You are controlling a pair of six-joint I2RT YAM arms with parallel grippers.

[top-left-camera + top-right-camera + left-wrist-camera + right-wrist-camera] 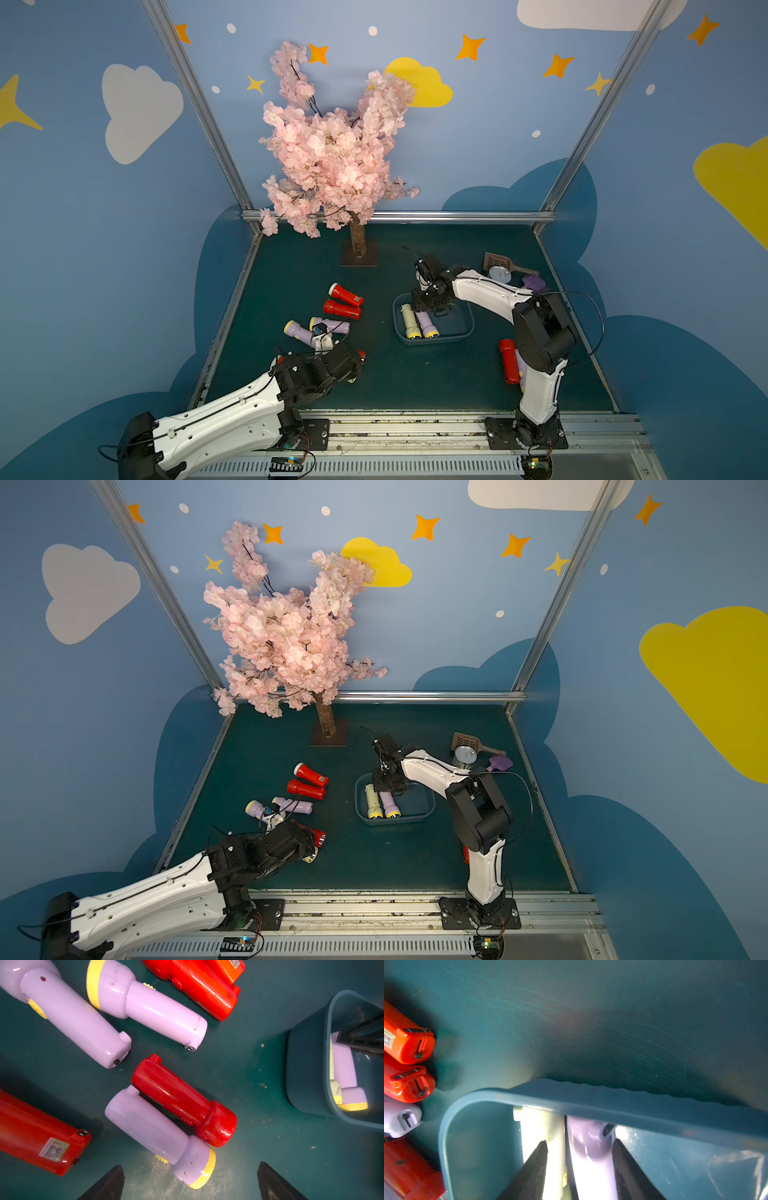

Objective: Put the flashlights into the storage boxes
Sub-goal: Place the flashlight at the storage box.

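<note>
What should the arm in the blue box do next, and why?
Probably lift the right gripper straight up out of the storage box. The lilac flashlight already lies flat inside beside the pale flashlight, and the jaws stand slightly parted either side of it.

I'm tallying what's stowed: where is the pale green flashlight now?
In a top view the pale green flashlight lies inside the blue-grey tub, right of the table centre, beside a lilac flashlight, both heads toward the table's near edge.
</note>
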